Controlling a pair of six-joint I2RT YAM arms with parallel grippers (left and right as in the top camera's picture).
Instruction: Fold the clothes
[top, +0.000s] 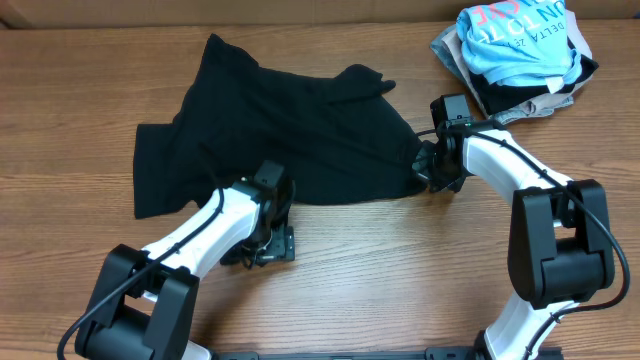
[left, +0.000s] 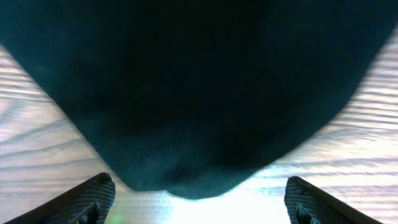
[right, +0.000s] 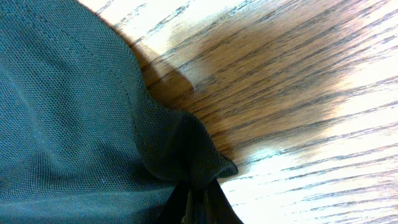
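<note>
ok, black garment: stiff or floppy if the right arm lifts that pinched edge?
Probably floppy: the black garment lies rumpled, and bunches into a peak where the right gripper pinches it. Likely light; the knit looks thin. A push would probably wrinkle it rather than slide it whole over the table.

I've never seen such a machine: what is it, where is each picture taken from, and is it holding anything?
Two white-and-black robot arms sit at a wooden table. The wide picture looks down from above; the two close-ups come from cameras on the wrists. A black garment lies on it, with a pile of other clothes in the far corner. The right arm has its jaws pinched shut on the garment's edge. The left arm has its jaws wide open at another edge, gripping nothing.
</note>
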